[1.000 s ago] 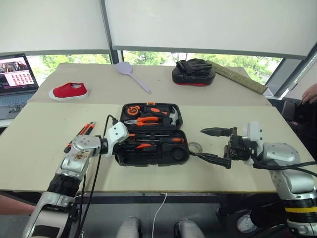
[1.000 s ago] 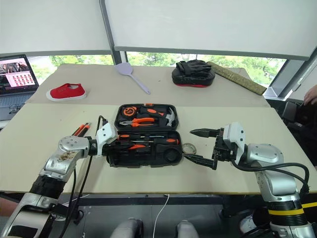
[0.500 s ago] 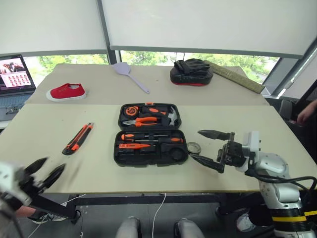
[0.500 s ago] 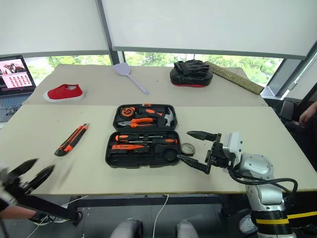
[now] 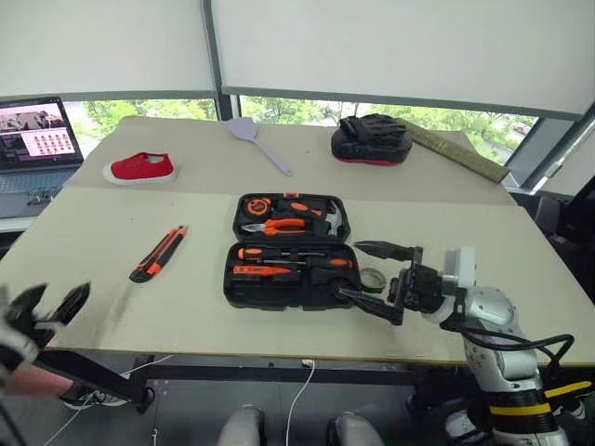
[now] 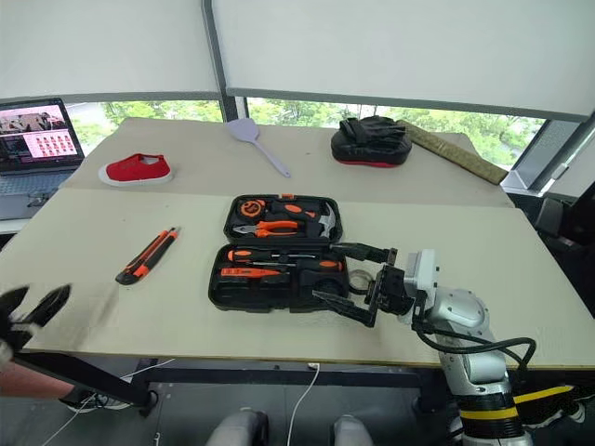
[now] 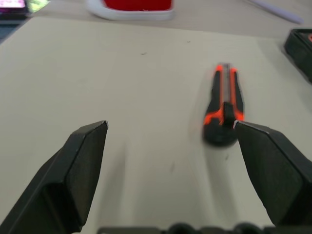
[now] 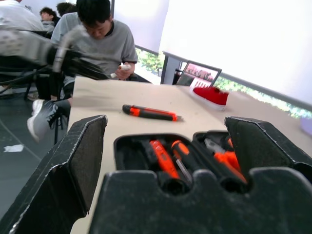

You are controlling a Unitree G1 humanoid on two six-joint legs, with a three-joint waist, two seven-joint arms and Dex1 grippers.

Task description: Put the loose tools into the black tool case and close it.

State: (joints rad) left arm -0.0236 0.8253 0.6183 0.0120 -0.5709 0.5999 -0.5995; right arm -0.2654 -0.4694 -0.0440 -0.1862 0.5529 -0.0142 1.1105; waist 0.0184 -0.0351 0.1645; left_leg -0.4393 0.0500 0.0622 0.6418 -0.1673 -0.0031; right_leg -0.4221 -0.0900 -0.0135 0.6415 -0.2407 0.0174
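Lying open near the middle of the table [image 5: 112, 279], the black tool case [image 5: 290, 249] shows both halves — far half with orange pliers and a tape measure in its slots, near half with several orange-and-black tools [image 5: 296, 261] seated side by side. Just right of the case's near half, a small grey tape roll [image 5: 370, 277] rests on the tabletop. Well left of the case, apart from it, the orange-black utility knife [image 5: 160, 253] lies loose, angled with its far end toward the case.

Right gripper [image 5: 370, 275] sits at the case's near right corner, fingers spread wide and empty, the tape roll between them in the head views; whether either finger touches the roll or the case cannot be told. Left gripper [image 5: 48, 307] hangs off the table's near left edge, blurred, fingers spread, nothing in them; its wrist view has the knife lying ahead of the open fingers [image 7: 80, 161].

Far side of table: red shoe [image 5: 139, 168] at left, lilac spatula centre, black-and-red padded mitt [image 5: 372, 139] right. Laptop [image 5: 35, 135] beyond the far left corner. A seated person [image 8: 95, 36] appears in the right wrist view.
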